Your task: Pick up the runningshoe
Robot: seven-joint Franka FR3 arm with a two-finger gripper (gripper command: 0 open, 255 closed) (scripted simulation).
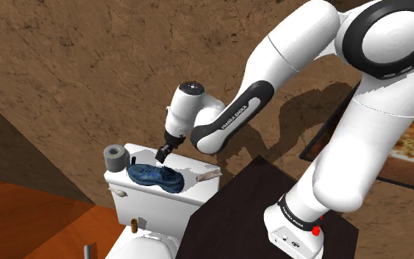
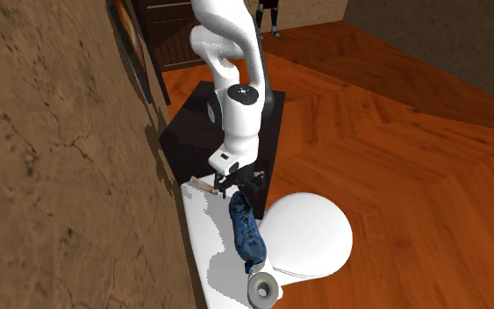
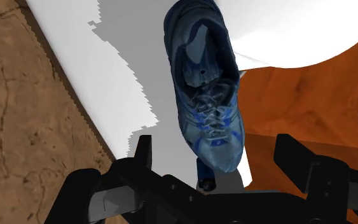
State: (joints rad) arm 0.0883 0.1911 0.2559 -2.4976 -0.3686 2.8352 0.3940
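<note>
Shoe position: the blue runningshoe [image 1: 155,176] is lying sole-down on the white toilet tank [image 1: 146,199], just beside the brown wall.
Long axis: it is running along the tank. The heel is pointing toward the stand and the toe toward the grey roll [image 1: 114,156], which is standing at the far end on the shoulder view's left.
Jaws: the gripper [image 3: 217,149] is holding its 2 fingers spread wide, gripping nothing.
Gripper to shoe: the gripper is hovering just above the toe end. In the wrist view, 1 finger is sitting on each side of the toe and neither is touching it.
Alignment: the line between the fingers is crossing the shoe's width, not its length, which probably suits a pinch across the sides.
Coming move: it is likely calling for a straight descent, perhaps shifted a little toward the laces.
</note>
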